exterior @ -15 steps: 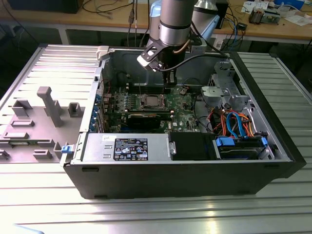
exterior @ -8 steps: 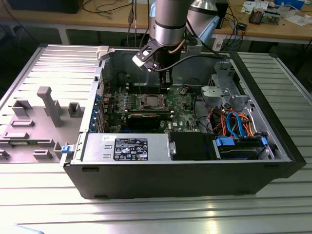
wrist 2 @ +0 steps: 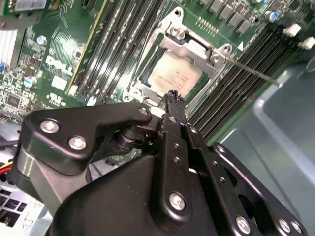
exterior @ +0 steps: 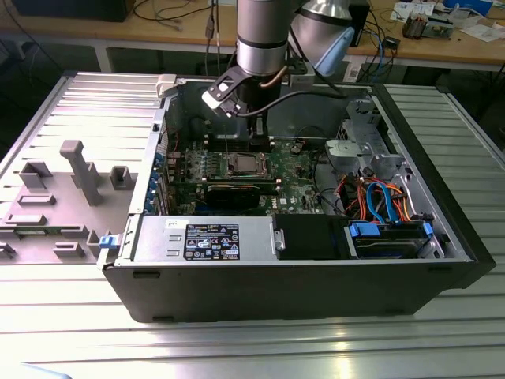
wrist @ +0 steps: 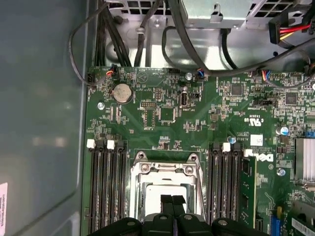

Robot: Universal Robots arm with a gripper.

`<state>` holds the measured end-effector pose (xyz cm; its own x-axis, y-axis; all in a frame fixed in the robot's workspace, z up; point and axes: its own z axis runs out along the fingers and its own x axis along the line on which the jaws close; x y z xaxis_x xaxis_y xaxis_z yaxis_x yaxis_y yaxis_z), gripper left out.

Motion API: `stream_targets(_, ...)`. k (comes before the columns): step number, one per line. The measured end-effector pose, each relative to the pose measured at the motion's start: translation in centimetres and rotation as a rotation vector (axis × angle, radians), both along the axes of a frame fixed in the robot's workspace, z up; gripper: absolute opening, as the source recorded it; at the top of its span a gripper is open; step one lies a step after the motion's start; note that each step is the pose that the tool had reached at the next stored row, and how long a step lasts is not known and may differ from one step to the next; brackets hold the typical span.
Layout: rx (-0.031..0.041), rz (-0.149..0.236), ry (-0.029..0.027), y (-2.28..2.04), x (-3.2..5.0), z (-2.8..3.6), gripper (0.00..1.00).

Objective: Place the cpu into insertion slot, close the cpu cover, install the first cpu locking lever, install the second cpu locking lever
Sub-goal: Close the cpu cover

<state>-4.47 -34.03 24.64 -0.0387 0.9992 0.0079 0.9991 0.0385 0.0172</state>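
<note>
My claw, tips pressed together and empty, hovers just above the cpu, seated in the insertion slot beneath the cpu cover. 1 thin locking lever juts free; a slip off it could gouge the green board or the memory slots beside it, I judge.

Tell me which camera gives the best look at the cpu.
The second wrist view: the cpu shows its silver top up close, just beyond the gripper. In the first wrist view the gripper covers part of it. In the exterior view it is a tiny square on the green board.
</note>
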Motion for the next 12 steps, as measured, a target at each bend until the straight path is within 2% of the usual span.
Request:
stream_targets(4, 0.0006, 0.012, 0.0, -0.08, -0.78, -0.79, 0.11)
stream_targets(6, 0.0008, 0.02, -0.0002, -0.33, -1.56, -1.35, 0.11)
stream_targets(12, 0.0007, 0.022, -0.0001, -0.34, -1.81, -1.42, 0.11)
